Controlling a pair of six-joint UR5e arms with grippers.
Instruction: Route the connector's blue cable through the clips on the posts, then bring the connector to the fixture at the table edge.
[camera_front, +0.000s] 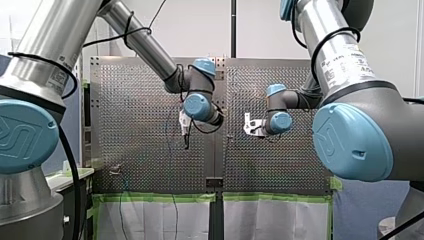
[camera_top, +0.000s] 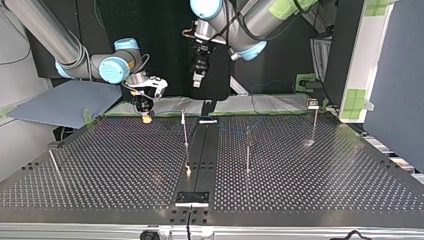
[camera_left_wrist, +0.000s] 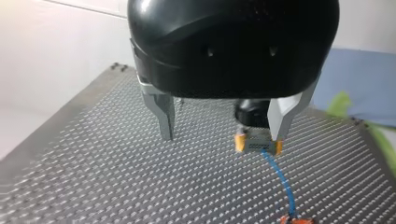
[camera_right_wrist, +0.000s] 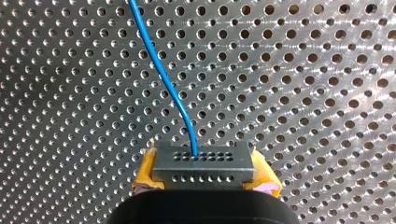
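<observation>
1. Above the table (camera_top: 325, 180), near the top view's far edge, my right gripper (camera_top: 146, 118) is clamping the connector (camera_right_wrist: 204, 161) between its yellow pads (camera_right_wrist: 145, 173).
2. The cable (camera_right_wrist: 163, 74) is running from the connector's face out over the table, dropping in the left wrist view to a small orange piece (camera_left_wrist: 296, 218).
3. My left gripper (camera_left_wrist: 223, 126) is hanging alongside, metal fingers (camera_left_wrist: 163, 116) spread wide and holding nothing.
4. Thin posts (camera_top: 247, 150) are standing mid-table.

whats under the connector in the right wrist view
Only the perforated table shows around the connector, with the blue cable leaving its face. The patch straight beneath is hidden by it.
</observation>
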